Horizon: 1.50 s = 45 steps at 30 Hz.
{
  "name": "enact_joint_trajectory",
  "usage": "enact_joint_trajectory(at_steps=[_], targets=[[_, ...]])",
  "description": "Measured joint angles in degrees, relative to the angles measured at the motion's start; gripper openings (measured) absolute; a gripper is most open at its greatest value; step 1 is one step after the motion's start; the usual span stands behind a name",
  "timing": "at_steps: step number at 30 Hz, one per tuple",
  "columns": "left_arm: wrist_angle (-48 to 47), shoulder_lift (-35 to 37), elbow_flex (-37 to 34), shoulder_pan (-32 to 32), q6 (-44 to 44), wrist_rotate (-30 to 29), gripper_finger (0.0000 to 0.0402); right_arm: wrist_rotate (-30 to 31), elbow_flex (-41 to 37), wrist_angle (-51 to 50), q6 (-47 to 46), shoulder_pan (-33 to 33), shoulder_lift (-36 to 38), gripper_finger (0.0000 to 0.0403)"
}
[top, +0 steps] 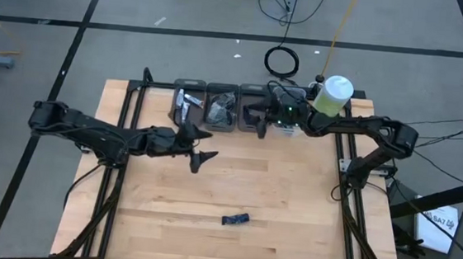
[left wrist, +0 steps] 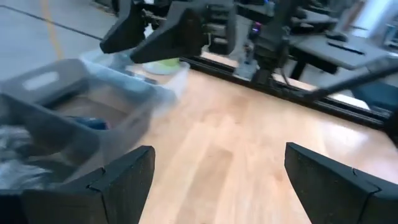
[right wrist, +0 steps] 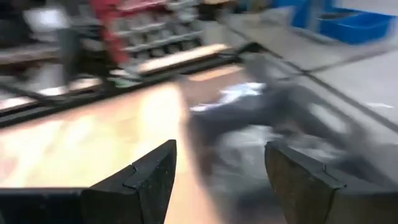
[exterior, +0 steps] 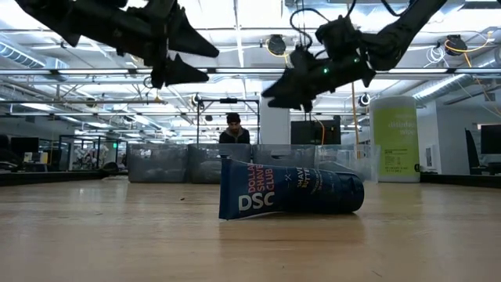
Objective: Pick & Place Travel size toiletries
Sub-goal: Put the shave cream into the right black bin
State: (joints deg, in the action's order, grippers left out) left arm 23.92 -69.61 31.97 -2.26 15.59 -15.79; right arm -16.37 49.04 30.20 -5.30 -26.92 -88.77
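Note:
A dark blue tube (top: 235, 220) (exterior: 290, 192) printed with white letters lies on its side on the wooden table, near the front middle. No gripper touches it. At the table's far edge stand four small bins (top: 221, 108). The left bin holds white-and-blue tubes (top: 186, 101), and the one next to it holds dark pieces. My left gripper (top: 205, 146) (left wrist: 217, 180) hangs open above the table, just in front of the bins. My right gripper (top: 258, 123) (right wrist: 217, 180) hovers open over the third bin from the left, with nothing between its fingers.
A big green bottle with a white cap (top: 333, 94) stands at the far right beside the bins. Black frame rails (top: 116, 178) run along both table sides. Bare wood (top: 293, 192) lies between the bins and the tube. A person (exterior: 233, 129) sits far behind the table.

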Motion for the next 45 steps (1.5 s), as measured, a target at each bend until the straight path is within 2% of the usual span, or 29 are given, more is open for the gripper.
enact_joint_trajectory(at_steps=[7,10,13,18,23,29,32,38,41,45], targets=[[2.2,-7.3,0.5,-1.5,0.0,9.7,0.0351,-16.4,-0.1,3.4,-3.4,5.5,2.5,0.0226],[4.1,-11.0,1.3,-2.8,-1.6,10.8,0.0351,-17.6,0.1,7.5,-3.9,8.0,3.5,0.0232],[3.3,-14.3,4.6,-3.5,-4.1,11.2,0.0351,-20.2,-0.1,7.3,-4.0,9.9,5.9,0.0237],[-3.8,-19.4,13.3,-5.3,-7.7,13.2,0.0351,-22.8,-0.6,6.7,-2.8,13.9,11.3,0.0239],[-15.1,-24.4,21.3,-7.9,-9.9,12.6,0.0351,-22.7,-3.5,4.6,-3.5,17.0,18.8,0.0239],[-26.6,-29.9,29.9,-11.4,-9.4,7.7,0.0351,-22.3,-11.4,2.5,-6.0,19.7,28.8,0.0225],[-31.9,-32.2,33.6,-13.5,-9.4,6.2,0.0351,-17.9,-16.7,2.7,-6.0,21.0,33.2,0.0218],[-34.8,-36.7,38.8,-17.5,-8.8,8.1,0.0351,-9.0,-27.2,7.2,-5.8,22.0,39.6,0.0213],[-35.4,-38.4,40.1,-18.7,-5.0,8.4,0.0351,-4.3,-31.6,12.0,-4.4,21.9,41.3,0.0212],[-36.7,-40.6,41.2,-19.6,0.0,8.6,0.0351,-1.8,-35.3,17.4,-4.1,21.9,42.4,0.0212]])
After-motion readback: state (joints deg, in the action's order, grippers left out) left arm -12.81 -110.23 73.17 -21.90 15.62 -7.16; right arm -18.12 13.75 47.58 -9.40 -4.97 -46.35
